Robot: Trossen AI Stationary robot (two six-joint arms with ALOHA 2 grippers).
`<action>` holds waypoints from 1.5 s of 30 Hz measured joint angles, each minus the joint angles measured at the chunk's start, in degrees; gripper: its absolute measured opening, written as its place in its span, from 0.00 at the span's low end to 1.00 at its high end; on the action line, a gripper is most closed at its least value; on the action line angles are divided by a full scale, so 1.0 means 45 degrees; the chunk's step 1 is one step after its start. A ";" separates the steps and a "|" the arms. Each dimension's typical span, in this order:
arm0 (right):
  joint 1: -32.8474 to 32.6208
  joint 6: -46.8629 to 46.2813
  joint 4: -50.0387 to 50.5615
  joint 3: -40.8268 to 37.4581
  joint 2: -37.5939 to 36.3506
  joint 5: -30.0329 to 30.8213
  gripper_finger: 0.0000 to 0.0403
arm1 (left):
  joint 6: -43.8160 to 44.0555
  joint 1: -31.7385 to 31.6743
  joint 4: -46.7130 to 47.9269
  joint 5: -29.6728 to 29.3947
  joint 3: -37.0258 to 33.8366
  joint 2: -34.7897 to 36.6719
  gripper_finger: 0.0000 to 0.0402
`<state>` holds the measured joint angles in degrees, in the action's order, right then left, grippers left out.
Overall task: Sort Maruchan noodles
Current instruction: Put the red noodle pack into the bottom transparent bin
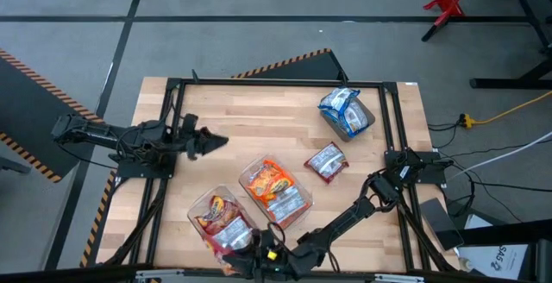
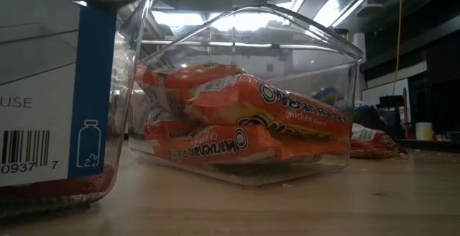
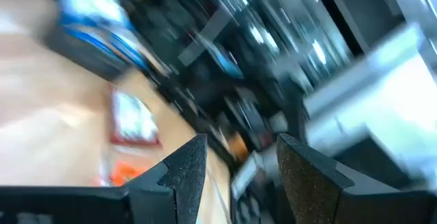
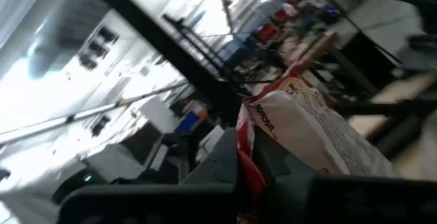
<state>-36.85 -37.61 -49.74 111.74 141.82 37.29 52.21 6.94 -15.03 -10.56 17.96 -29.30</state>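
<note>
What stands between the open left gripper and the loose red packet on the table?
Nothing visible. From the left gripper to the loose red packet the high view shows only bare table. The tub of orange packets sits nearer the front edge, off that line.

Glossy crinkly plastic packets (image 1: 326,162), clear plastic tubs (image 1: 297,210), wooden table (image 1: 259,119)

The left arm reaches in from the left side of the high view, and its left gripper (image 1: 211,142) sits in the middle left with fingers (image 3: 184,173) spread apart. The right arm bends down to the bottom middle, where the right gripper (image 1: 250,261) is squeezed tight on a red packet (image 4: 300,125)
</note>
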 joint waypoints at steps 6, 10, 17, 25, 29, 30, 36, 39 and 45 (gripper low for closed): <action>-0.0134 0.2317 0.0635 0.0876 -0.0337 -0.0302 0.00 | -0.2017 0.0458 0.0002 0.3621 0.0000 0.0000 0.43; -0.0671 0.4620 0.1529 0.0876 -0.1017 0.1823 0.00 | -0.3280 0.1152 0.0002 0.3764 -0.0001 0.0000 0.43; -0.1265 0.7538 0.1502 0.0876 -0.1827 0.3467 0.00 | -0.6183 0.2726 -0.0024 0.3253 -0.0002 -0.0324 0.43; -0.0619 0.4163 0.4675 0.0857 -0.1799 0.1710 0.00 | -0.7699 0.4074 -0.0836 0.2167 -0.0002 -0.1248 0.43; -0.0143 0.2569 0.5019 0.0857 -0.1310 0.0883 0.00 | -0.7714 0.4277 -0.0858 0.1800 -0.0001 -0.1209 0.43; -0.0033 0.2368 0.5030 0.0853 -0.1164 0.0789 0.00 | -0.7714 0.4304 -0.0884 0.1745 0.0001 -0.1209 0.43; 0.0481 0.0984 0.5114 0.0841 -0.0300 0.0155 0.00 | -0.7709 0.4391 -0.0874 0.1738 0.0000 -0.1214 0.43; 0.0585 0.0691 0.5162 0.0828 -0.0082 0.0126 0.00 | -0.7709 0.4389 -0.0874 0.1738 -0.0002 -0.1214 0.43; 0.0628 -0.0200 0.5983 0.0837 -0.0083 0.0138 0.00 | -0.7708 0.4386 -0.0869 0.1692 -0.0001 -0.1214 0.43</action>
<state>-34.02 -38.51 -22.82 115.50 141.45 37.91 17.52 26.68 -18.94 -2.95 17.96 -34.76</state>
